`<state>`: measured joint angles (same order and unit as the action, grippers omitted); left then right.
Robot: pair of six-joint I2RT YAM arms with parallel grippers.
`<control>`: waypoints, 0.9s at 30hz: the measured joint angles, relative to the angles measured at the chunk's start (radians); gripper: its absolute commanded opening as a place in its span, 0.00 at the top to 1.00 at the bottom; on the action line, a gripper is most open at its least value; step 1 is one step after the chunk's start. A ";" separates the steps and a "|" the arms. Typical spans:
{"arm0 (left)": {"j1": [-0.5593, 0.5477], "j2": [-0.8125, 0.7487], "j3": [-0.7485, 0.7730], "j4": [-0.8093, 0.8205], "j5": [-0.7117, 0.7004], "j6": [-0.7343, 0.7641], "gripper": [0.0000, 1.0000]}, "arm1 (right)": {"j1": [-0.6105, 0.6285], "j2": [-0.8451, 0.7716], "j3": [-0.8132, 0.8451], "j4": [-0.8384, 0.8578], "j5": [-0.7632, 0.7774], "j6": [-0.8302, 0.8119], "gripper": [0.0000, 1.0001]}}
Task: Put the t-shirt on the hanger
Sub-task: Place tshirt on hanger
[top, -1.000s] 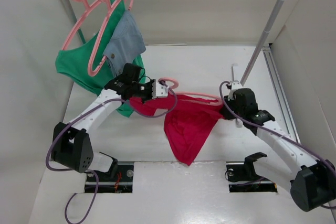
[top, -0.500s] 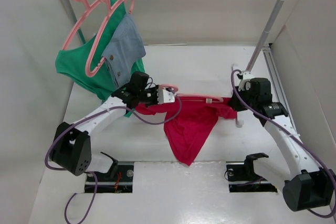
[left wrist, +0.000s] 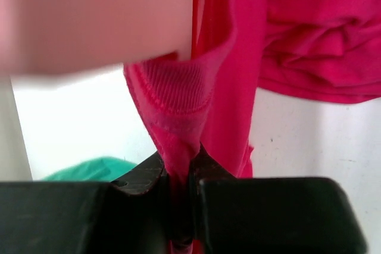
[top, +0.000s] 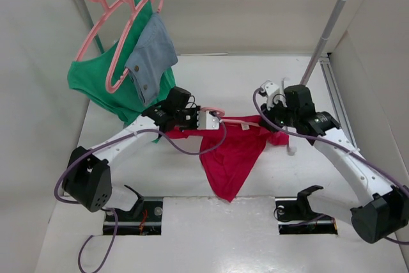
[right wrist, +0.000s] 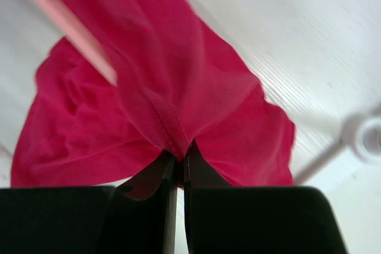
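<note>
Crimson-red cloth t-shirt (top: 231,158) hanging at frame centre, stretched between both arms above white table (top: 255,81). Left gripper (left wrist: 180,168) pinching ribbed cloth edge, jaws closed on it; right gripper (right wrist: 178,156) likewise clamping a shirt fold. Thin salmon-pink plastic hanger (top: 246,120) lying along shirt's top edge, hook pointing centre-left. Step judged: working shoulders over hanger arms. Next move calling for spreading cloth until both hanger ends are sitting inside.

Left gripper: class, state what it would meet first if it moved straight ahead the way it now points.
The t-shirt pinched in the left gripper fills its path; the hanger looks next, though depth is unclear.
</note>
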<state>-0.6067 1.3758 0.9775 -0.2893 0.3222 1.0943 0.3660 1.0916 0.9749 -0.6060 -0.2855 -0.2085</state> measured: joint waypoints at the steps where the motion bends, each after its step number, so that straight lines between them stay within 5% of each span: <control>1: 0.000 0.007 0.027 -0.031 0.024 0.003 1.00 | 0.015 0.010 0.008 0.001 -0.024 -0.016 0.93; 5: 0.000 0.018 0.122 -0.158 0.127 0.053 1.00 | 0.019 0.006 0.014 0.038 -0.200 -0.059 0.60; 7: -0.007 0.018 0.143 -0.195 0.170 0.068 1.00 | 0.007 -0.019 0.014 0.058 -0.269 -0.070 0.52; 8: -0.011 0.018 0.149 -0.206 0.192 0.072 1.00 | 0.002 -0.035 0.014 0.062 -0.288 -0.078 0.38; 12: -0.023 0.018 0.155 -0.232 0.243 0.080 1.00 | -0.006 -0.068 0.037 0.029 -0.297 -0.127 0.17; 18: -0.026 0.018 0.155 -0.239 0.262 0.074 1.00 | 0.019 -0.059 0.104 -0.043 -0.289 -0.211 0.16; 27: -0.026 0.025 0.155 -0.231 0.265 0.057 1.00 | 0.267 -0.013 0.058 0.049 -0.194 -0.182 0.36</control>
<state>-0.6327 1.4006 1.1324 -0.5201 0.5869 1.1515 0.6331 1.0790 1.0328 -0.5571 -0.4797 -0.3901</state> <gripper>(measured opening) 0.064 0.689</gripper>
